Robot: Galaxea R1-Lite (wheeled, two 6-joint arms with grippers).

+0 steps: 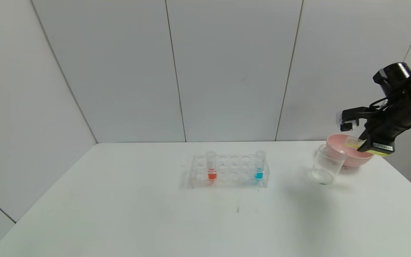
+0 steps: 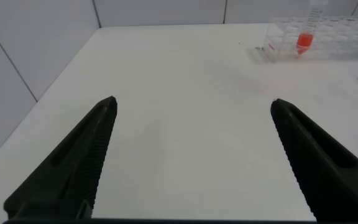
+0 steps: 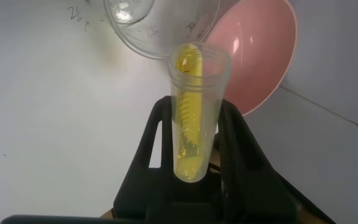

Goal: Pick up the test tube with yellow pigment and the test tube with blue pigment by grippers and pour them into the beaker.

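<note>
Head view: we are seeing the right gripper pinching the test tube with yellow pigment, tipped over the pink bowl, just beside the beaker. The test tube with blue pigment is standing in the rack.

Left wrist: the left gripper is hanging spread above the table.

Right wrist: the yellow tube's mouth is seemingly nearing the beaker rim.

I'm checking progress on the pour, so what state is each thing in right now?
Test tube with yellow pigment: tilted toward the beaker, yellow liquid still inside.
Right gripper: shut on the yellow tube.
Beaker: upright beside the pink bowl, looks empty.
Test tube with blue pigment: upright in the rack.
Orange tube: upright in the rack.
Left gripper: fingers open, holding nothing.
</note>
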